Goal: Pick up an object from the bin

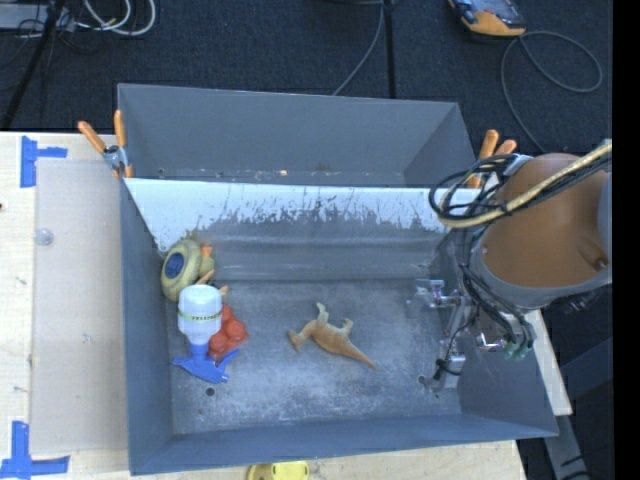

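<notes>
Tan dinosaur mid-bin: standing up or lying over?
The tan dinosaur lies on its side: legs, neck and tail show in profile, flat on the bin floor.

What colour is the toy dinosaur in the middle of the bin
The toy dinosaur is tan; camera view.

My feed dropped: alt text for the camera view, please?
The end effector hangs by the grey bin's right wall, apart from a tan toy dinosaur lying mid-floor. A white bottle, red toy and blue toy huddle at the left.

bin floor (300,393) bare around dinosaur (330,336), heap (203,318) left
</notes>
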You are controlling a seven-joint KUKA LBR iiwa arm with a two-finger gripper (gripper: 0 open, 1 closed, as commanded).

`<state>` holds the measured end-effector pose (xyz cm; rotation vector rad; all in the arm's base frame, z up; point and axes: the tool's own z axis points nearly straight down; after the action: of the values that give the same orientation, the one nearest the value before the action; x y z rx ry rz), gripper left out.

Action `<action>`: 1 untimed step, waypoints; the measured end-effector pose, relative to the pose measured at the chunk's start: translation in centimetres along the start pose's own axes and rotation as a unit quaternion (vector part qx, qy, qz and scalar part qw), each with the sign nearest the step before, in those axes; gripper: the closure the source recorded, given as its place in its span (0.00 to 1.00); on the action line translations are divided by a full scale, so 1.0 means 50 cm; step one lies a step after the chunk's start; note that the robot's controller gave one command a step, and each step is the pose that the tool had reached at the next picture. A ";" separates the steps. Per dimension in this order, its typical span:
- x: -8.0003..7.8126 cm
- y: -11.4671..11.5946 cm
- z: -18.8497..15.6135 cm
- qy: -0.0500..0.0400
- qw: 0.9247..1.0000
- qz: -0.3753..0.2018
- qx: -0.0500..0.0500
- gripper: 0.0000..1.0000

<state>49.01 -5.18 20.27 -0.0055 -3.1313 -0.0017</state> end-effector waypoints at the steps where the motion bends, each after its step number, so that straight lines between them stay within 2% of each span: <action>1: -0.003 0.001 -0.008 -0.004 1.000 -0.001 0.000 0.00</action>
<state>49.18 -5.15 20.68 -0.0018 -3.1392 -0.0005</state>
